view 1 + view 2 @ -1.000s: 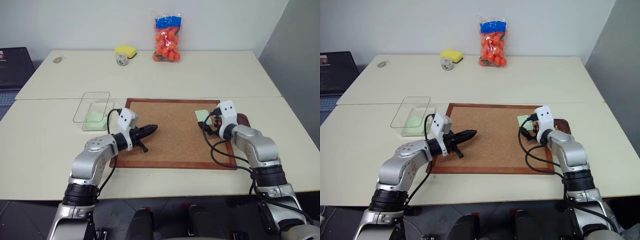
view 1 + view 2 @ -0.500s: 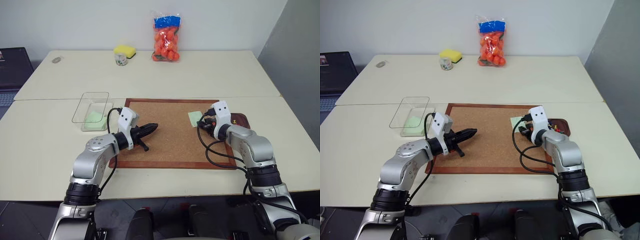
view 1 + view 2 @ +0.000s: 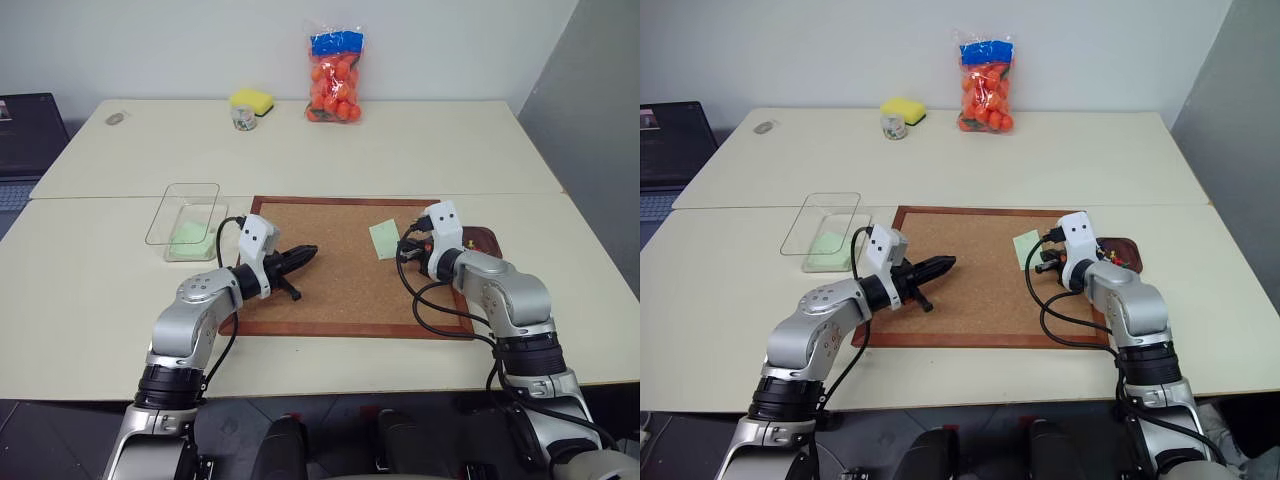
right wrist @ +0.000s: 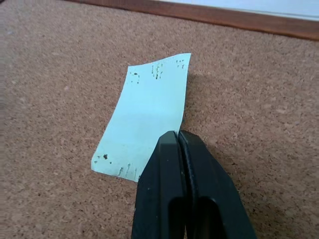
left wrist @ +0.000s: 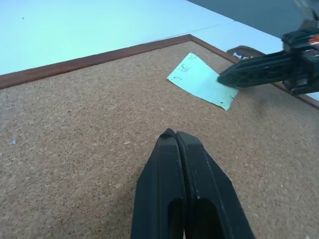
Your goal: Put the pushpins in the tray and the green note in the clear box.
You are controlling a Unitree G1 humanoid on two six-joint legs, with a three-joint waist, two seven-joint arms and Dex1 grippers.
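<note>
My right fingers [image 4: 178, 137] are clenched on one edge of the green note [image 4: 144, 117], which is lifted a little off the cork board [image 3: 340, 270] near the board's far right corner. The paper is speckled with small pin holes along its ends. My left fingers [image 5: 175, 137] are pressed together with nothing between them, hovering over the left part of the cork board and pointing across it toward the note.

The tray [image 3: 488, 240] sits on the counter [image 3: 90, 300] just off the board's right edge, beside my right wrist; small coloured pushpins [image 3: 1114, 258] lie in it, though they are too small to count. The clear box [image 3: 185, 220] stands on the counter just beyond the board's far left corner, and a pale green slip [image 3: 189, 238] lies in its near end.

Along the counter's far edge are a bag of orange balls [image 3: 334, 75] with a blue top, a yellow sponge [image 3: 251, 99] and a small clear jar [image 3: 243, 119] touching it. A small round object [image 3: 116, 119] lies near the far left corner.
</note>
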